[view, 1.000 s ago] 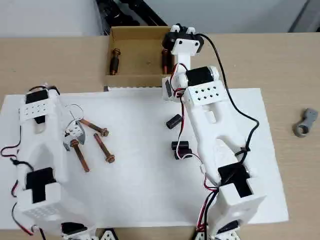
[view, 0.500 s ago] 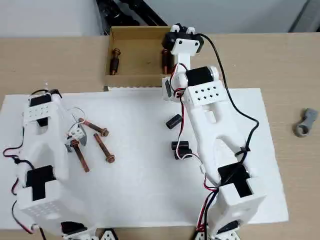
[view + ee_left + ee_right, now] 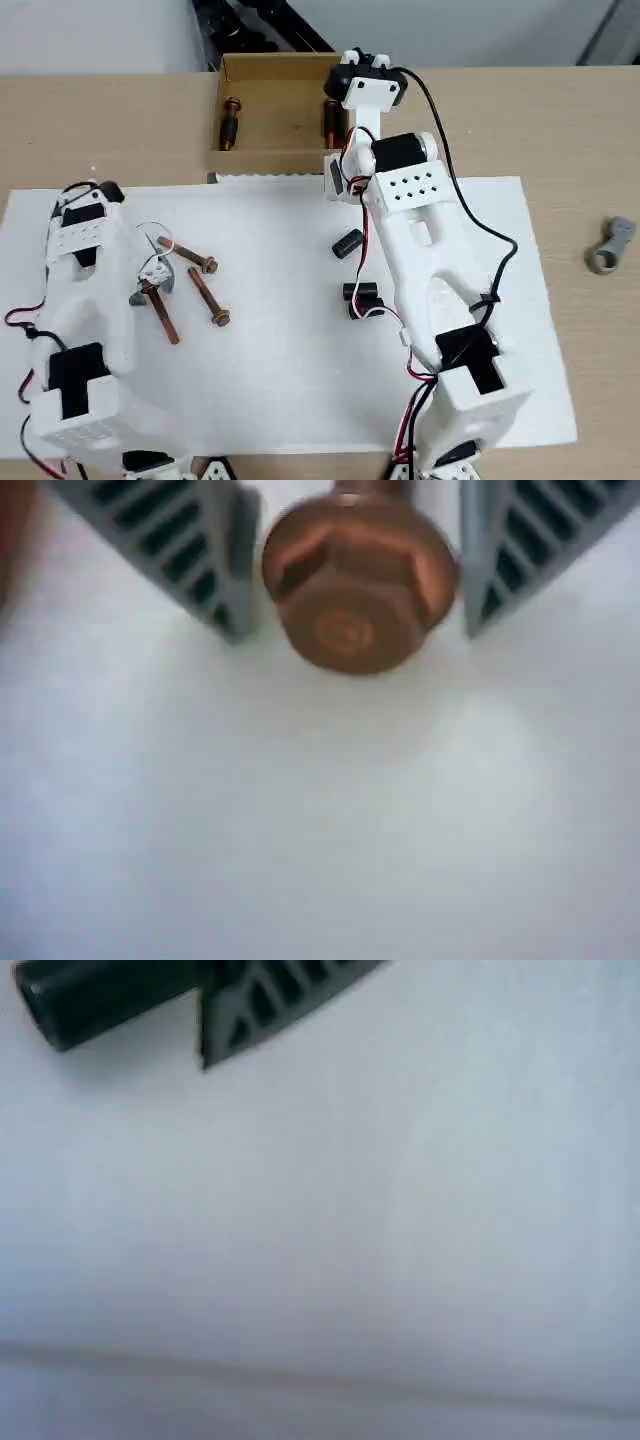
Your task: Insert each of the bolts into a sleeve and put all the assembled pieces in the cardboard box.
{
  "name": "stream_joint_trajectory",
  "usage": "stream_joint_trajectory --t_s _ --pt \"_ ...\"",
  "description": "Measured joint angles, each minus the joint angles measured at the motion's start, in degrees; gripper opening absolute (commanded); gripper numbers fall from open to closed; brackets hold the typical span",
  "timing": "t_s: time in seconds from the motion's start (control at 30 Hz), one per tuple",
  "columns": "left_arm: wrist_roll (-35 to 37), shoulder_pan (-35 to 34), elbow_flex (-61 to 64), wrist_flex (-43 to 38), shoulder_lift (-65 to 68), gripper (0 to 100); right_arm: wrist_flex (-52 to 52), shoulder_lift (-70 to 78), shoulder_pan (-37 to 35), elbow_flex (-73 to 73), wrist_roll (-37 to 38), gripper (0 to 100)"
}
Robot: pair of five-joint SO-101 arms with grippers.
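left end effector point(image 3: 152, 288): came down, jaws apart round bolt point(image 3: 352, 590) head
task: not clamped yet, grab's nxt imo

White arms point(image 3: 420, 250), black servos point(image 3: 400, 152), red-black wires point(image 3: 410, 415)

Table: light wood table point(image 3: 580, 120), its bare top showing along the far side and down the right.
Sheet: big white sheet point(image 3: 290, 380) lying flat over most of the near half of the table.
Grey piece: small grey part point(image 3: 611, 245) with a ring at one end, on bare wood just off the sheet's right edge.
Behind the table: black gear point(image 3: 250, 25), too cut off to make out.
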Motion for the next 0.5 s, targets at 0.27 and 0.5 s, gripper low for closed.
stream_joint_trajectory --t_s 0.27,0.5 --pt "-4.7 0.2 0.0 0.3 -0.1 1 0.0 0.0 0.0 0.0 -0.1 18.8" --pt "-4.8 0.2 -4.5 5.0 0.7 1 0.0 0.0 0.0 0.0 -0.1 18.8"
